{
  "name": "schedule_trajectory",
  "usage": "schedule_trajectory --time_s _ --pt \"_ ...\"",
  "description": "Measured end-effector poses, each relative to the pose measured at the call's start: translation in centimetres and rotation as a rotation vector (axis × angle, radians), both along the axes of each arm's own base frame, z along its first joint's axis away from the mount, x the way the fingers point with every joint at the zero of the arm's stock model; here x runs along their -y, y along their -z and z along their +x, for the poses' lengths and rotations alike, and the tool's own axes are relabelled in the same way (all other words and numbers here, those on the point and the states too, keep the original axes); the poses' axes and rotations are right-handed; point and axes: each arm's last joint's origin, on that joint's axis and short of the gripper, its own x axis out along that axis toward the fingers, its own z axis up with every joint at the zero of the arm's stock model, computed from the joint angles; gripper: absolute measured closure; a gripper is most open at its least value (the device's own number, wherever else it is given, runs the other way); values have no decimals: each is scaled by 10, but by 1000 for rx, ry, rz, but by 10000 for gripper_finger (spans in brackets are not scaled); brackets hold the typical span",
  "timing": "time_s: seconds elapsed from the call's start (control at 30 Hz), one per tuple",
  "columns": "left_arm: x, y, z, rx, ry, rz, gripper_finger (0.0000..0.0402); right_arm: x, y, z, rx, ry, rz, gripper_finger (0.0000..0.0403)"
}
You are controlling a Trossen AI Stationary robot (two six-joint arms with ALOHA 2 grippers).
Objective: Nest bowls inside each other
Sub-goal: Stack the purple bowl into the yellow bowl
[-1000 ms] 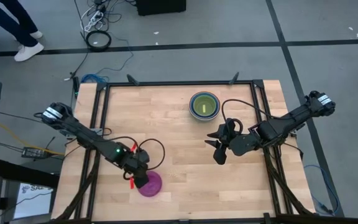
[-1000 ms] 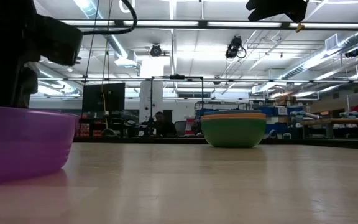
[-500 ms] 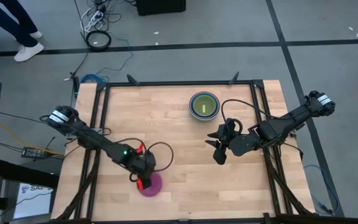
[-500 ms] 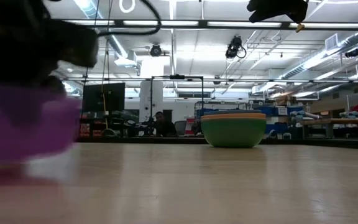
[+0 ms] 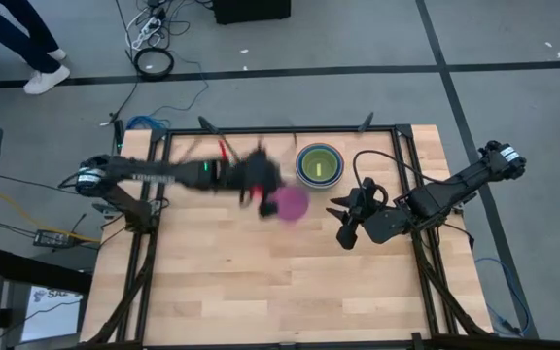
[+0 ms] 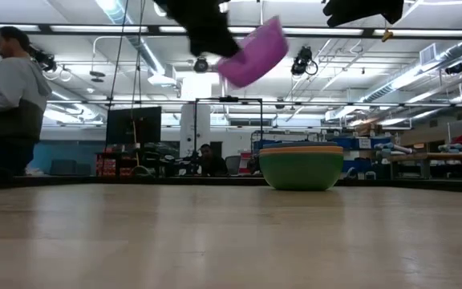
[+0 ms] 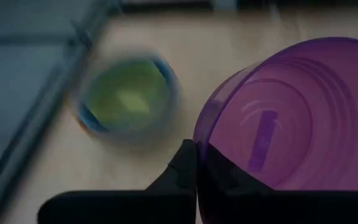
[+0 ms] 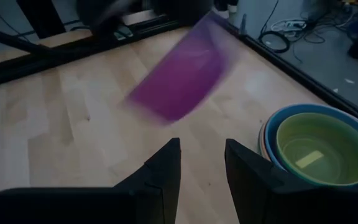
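A purple bowl (image 5: 291, 202) hangs tilted in the air, just left of a stack of nested bowls (image 5: 319, 165) that stands on its base at the table's far middle. The stack is green outside (image 6: 301, 170) and yellow-green inside (image 8: 316, 146). My left gripper (image 5: 262, 191) is shut on the purple bowl (image 7: 291, 118). My right gripper (image 5: 346, 226) hovers open and empty, right of the bowl and nearer than the stack; it sees the purple bowl (image 8: 179, 81) ahead of it. My left gripper pinches the purple bowl's rim (image 7: 197, 140), the wall between its two fingers: one finger (image 7: 182, 167) shows in front of the wall, the other shows through it. The fingers come from the table's left, slanting down. The bowl (image 6: 255, 50) is lifted clear and tilted.
Black frame rails (image 5: 280, 129) run along the table's edges. Bare wood (image 5: 261, 282) spreads over the near half. A person (image 6: 6, 96) stands beyond the table in the low view, and legs (image 5: 27, 49) show on the floor at the far left.
My left gripper has shut on the purple bowl's rim near the table's near left. It has swung the bowl up and toward the far right, close to the stack, while its wrist has rolled. The bowl, flat on the table before, now hangs tilted.
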Motion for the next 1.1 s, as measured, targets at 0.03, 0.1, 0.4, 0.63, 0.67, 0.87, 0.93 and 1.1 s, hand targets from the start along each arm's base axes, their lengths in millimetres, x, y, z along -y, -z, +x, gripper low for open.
schedule_trajectory --time_s 0.03,0.1,0.4,0.63,0.67,0.87,0.93,1.1 --pt "-19 -10 4 62 1 -4 399 0 -1 0 4 2 -1 289" --pt "-57 -24 10 186 5 -37 399 1 -1 -1 4 4 -2 289" --pt "-159 15 56 155 21 -181 400 2 1 -3 -16 16 -2 289" --pt "-182 51 101 45 -41 -226 400 3 5 -7 -47 43 24 289" --pt "-184 55 105 28 -52 -229 400 3 5 -8 -49 44 26 289" --pt "-191 65 116 -61 -131 -198 399 1 6 -10 -55 44 34 289" --pt "-192 67 115 -81 -139 -205 399 0 6 -10 -53 41 35 289" --pt "-192 75 112 -148 -183 -198 395 0 6 -10 -52 40 36 289"
